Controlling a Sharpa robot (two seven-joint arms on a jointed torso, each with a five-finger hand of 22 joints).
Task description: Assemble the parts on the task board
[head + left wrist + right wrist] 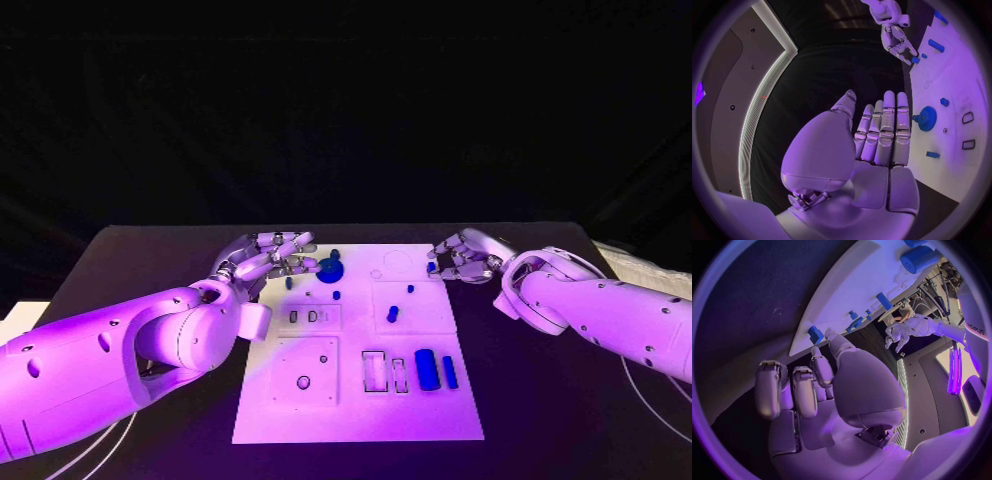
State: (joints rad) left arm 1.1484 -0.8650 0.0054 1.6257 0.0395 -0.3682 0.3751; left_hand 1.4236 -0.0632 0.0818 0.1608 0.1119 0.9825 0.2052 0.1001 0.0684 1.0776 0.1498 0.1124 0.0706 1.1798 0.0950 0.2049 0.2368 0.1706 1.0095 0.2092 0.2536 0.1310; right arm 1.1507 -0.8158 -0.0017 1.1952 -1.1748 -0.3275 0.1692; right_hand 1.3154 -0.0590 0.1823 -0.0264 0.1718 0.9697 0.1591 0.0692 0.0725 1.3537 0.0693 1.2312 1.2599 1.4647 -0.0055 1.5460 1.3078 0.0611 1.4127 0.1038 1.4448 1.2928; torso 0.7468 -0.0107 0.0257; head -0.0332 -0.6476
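1. Nearest the head camera, the white task board lies in the middle of the black table. On its near part a thick blue cylinder and a thinner blue bar lie side by side, just beside two rectangular slots.
2. Mid-board, a small blue peg lies in one panel, and farther back a blue gear sits near the board's far left corner.
3. The left hand hovers at that corner, just beside the gear — its fingers are straight and close together in the left wrist view, palm empty, holding nothing.
4. The right hand is at the board's far right edge, fingers curled loosely, next to a small blue part — whether it grips that part, I cannot tell.
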